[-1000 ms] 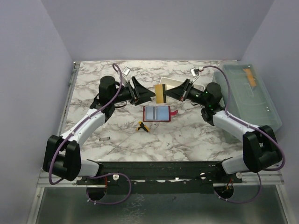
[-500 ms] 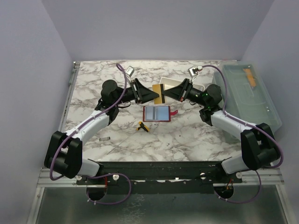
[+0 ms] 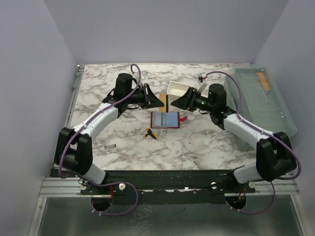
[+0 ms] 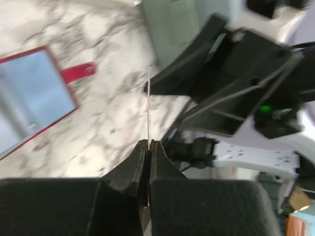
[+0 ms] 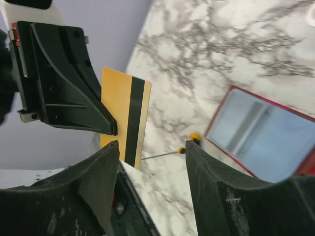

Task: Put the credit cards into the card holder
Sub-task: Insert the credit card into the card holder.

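My left gripper [image 3: 161, 102] is pinched tight on the gold card [image 3: 167, 101], holding it upright in the air above the table [image 3: 197, 142], just beyond the far edge of the wallet [image 3: 165, 119]. From the left wrist the card [image 4: 148, 105] shows edge-on, a thin pale line rising out of the closed fingers [image 4: 140, 160]. The right gripper [image 4: 216, 83] fills that view just past it.

From the right wrist I see the card's [image 5: 125, 115] face: gold with a black stripe, one side edge clamped in the left gripper [image 5: 110, 130]. My right gripper [image 5: 152, 143] has its jaws parted, with nothing between them. The card stands just ahead of the fingertips [image 5: 110, 150], and I cannot tell whether the near edge brushes one.

The wallet [image 5: 261, 142] lies open and flat on the marble, blue lining up and red tab to the right. A yellow-handled tool [image 3: 150, 133] lies just near of it. A white tray [image 3: 183, 88] sits behind the right gripper [image 3: 174, 102], and a clear bin [image 3: 263, 101] stands at the right edge of the table.
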You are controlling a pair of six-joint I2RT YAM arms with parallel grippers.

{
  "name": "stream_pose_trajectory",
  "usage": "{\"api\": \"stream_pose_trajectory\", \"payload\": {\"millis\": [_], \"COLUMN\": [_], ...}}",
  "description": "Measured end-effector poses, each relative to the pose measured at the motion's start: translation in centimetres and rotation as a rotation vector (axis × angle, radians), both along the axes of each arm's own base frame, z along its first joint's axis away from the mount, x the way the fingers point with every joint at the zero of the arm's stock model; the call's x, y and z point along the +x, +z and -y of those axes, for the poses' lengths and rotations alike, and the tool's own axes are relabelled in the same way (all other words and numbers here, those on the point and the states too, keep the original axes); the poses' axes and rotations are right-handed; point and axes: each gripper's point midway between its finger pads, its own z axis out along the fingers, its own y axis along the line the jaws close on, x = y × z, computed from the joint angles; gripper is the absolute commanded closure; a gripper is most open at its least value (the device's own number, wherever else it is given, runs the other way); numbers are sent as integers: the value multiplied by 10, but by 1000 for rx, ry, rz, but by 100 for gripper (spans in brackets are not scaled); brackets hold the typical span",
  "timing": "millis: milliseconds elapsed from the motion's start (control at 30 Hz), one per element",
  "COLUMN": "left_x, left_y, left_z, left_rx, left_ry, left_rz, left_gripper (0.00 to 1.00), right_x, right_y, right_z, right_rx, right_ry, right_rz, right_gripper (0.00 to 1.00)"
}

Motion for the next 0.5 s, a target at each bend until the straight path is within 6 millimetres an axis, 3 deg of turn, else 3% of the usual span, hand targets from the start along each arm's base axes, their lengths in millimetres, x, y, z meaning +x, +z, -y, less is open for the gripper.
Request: {"api": "stream_pose_trajectory", "payload": {"millis": [167, 300, 400, 500], "left_x": [9, 5, 4, 8], "left_y": [-69, -122, -146, -158], "left_z": [-24, -39, -40, -35], "left_rx": [242, 353, 386, 383], "left_ry": [-26, -75, -121, -161], "left_rz": [-95, -207, -270, -295], "left_gripper": [100, 100, 100, 100], "right_x": [16, 31, 30, 25], "right_y": [-41, -87, -125, -153], "right_z": [5, 2, 3, 7], "right_rx": [-203, -329, -394, -439], "right_ry": [10, 66, 100, 124], "right_rz": [-46, -127, -202, -265], "right_gripper": [41, 53, 61, 68]}}
